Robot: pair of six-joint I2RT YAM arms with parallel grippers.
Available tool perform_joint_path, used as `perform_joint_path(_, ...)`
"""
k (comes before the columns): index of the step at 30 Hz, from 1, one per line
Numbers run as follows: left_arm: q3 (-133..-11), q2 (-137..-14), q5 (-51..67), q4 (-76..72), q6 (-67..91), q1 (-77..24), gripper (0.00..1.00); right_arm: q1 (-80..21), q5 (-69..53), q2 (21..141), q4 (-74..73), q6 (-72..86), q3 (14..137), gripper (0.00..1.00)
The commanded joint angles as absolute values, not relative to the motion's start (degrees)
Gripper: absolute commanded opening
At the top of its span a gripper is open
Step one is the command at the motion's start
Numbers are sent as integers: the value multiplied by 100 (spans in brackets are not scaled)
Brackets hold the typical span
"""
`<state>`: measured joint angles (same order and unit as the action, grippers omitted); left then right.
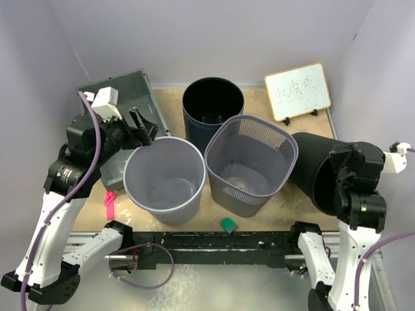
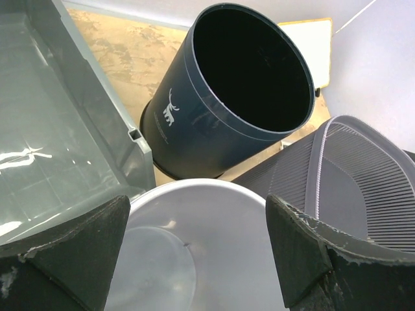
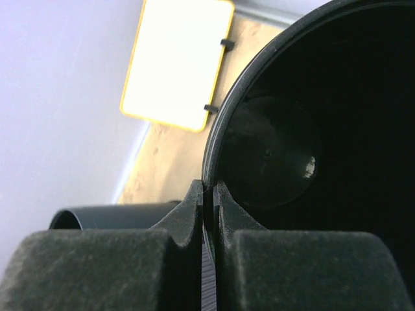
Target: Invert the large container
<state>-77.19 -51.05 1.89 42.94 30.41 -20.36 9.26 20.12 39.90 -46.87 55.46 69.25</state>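
Note:
A dark grey rectangular crate is at the far left, open side up, and my left arm hides part of it. The left wrist view shows its smooth inside and near corner (image 2: 61, 136). My left gripper (image 1: 144, 131) hangs open beside the crate's right wall, over the rim of the round light grey bin (image 1: 164, 178), with nothing between its fingers (image 2: 194, 223). At the right, my right gripper (image 1: 338, 170) is shut on the rim of the large container, a black round bin (image 1: 314, 170) that lies tipped on its side. The right wrist view shows the pinched rim (image 3: 209, 191).
A dark blue round bin (image 1: 213, 107) with a white deer mark (image 2: 170, 111) stands at the back centre. A grey mesh basket (image 1: 249, 162) stands in the middle. A small whiteboard (image 1: 297, 91) leans at the back right. A pink item (image 1: 109, 202) and a green block (image 1: 228, 224) lie near the front edge.

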Motion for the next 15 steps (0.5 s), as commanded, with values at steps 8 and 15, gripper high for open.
perform_joint_path(8, -7643, -5093, 327, 4034, 2991, -2061, 83, 573, 3212, 2936, -6683, 7301, 5493, 20)
perform_joint_path(15, -7990, -5232, 565, 3893, 3109, -2057, 83, 570, 2933, 2176, -6255, 6928, 4748, 23)
